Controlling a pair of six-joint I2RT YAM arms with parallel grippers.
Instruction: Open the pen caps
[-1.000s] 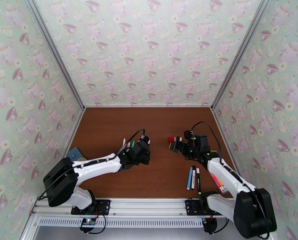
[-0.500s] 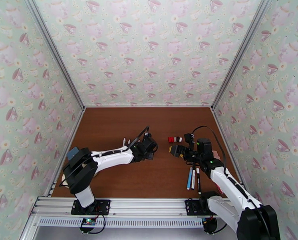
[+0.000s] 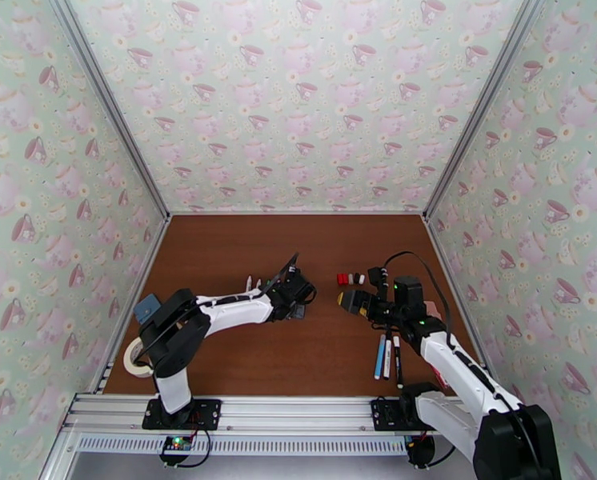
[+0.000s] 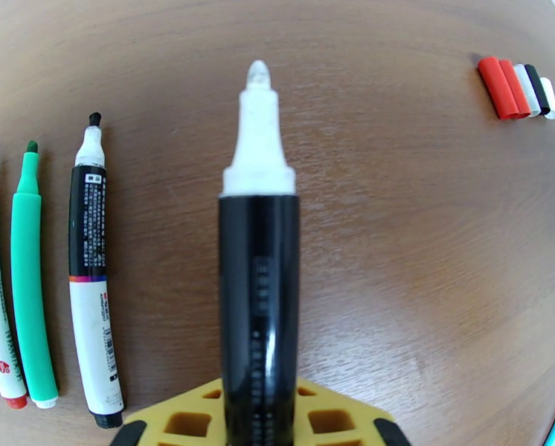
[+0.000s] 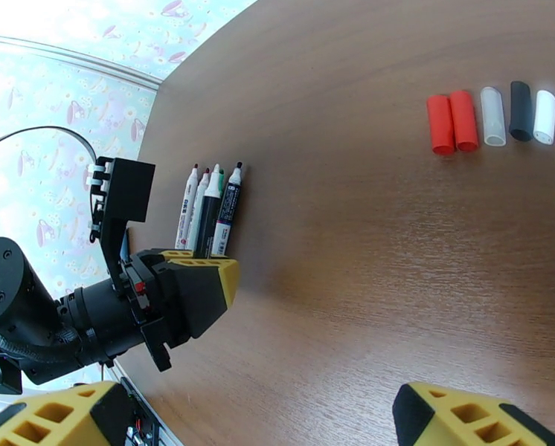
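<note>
At the middle of the desk (image 3: 218, 250), the left end effector (image 3: 297, 296) is clamped on a black marker (image 4: 259, 291) whose white nib stands bare, its cap already off. Over the last second the left arm has folded its shoulder and elbow round and carried this marker a little toward the far side. It now sits just beside the uncapped markers (image 3: 254, 282) lying in a row to its left, among them a green one (image 4: 30, 291) and a black-and-white one (image 4: 93, 291).

The right end effector (image 3: 354, 300) has drawn back from the pen caps (image 3: 351, 278) and stands wide open, with nothing between its fingers (image 5: 471, 418). Five caps lie there side by side — two red, a translucent white, a black and a white.

By my reading, the pull on this marker is finished and its cap has been set down with the rest. What remains is to lay the black marker in the row, then turn to the three pens (image 3: 388, 355) near the right arm's base — they look still capped, though they are too small to be sure.
</note>
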